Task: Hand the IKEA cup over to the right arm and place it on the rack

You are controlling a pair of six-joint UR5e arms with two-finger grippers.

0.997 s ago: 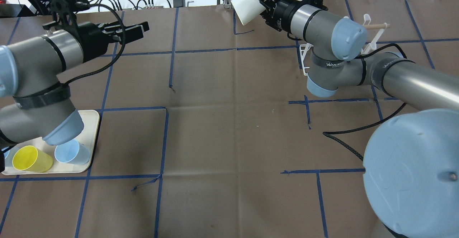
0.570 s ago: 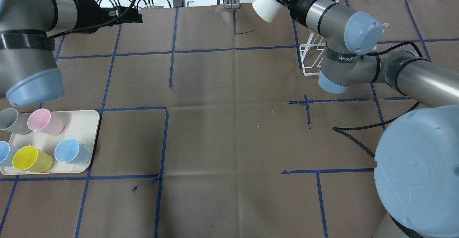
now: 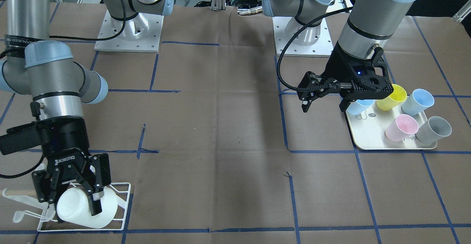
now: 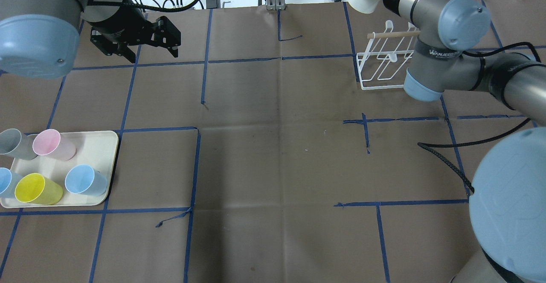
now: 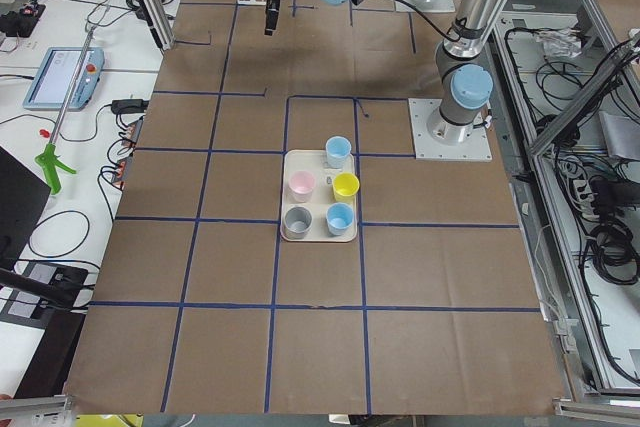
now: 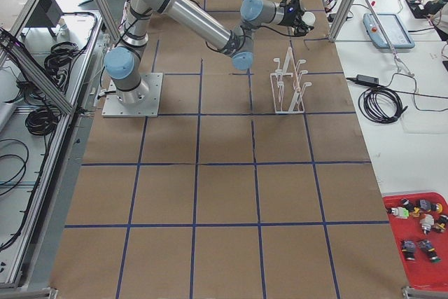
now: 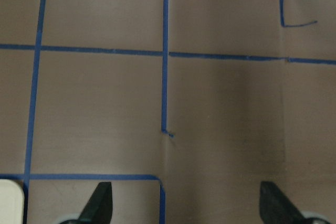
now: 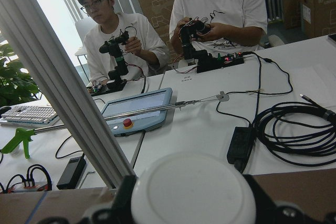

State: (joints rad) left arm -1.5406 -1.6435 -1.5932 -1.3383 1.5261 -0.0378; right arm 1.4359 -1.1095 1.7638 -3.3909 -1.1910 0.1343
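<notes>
Cup: a white cup lay tilted on its side in the right gripper, held off the table over the rack's outer end; whether it touched a wire could not be told
Handling: it looked like light, stiff plastic with smooth tapered walls, so it probably needed little force but might slide towards its narrow end if squeezed loosely
Where to hold: across the wall at mid-height seemed safest, leaving the mouth free to go over a prong
Right gripper: jaws closed on the cup, one finger across its front wall, the other behind it
Rack: the white wire rack stood on the table with its wooden dowel across the top, no cup on any prong
Progress: the handover looked finished and only the placing remained
Left gripper: the left gripper hung above the table well apart from the rack, jaws spread wide and holding nothing
Tray: a cream tray carried pink, grey, yellow and two blue cups
Beyond: two people sat at a bench past the table edge
</notes>
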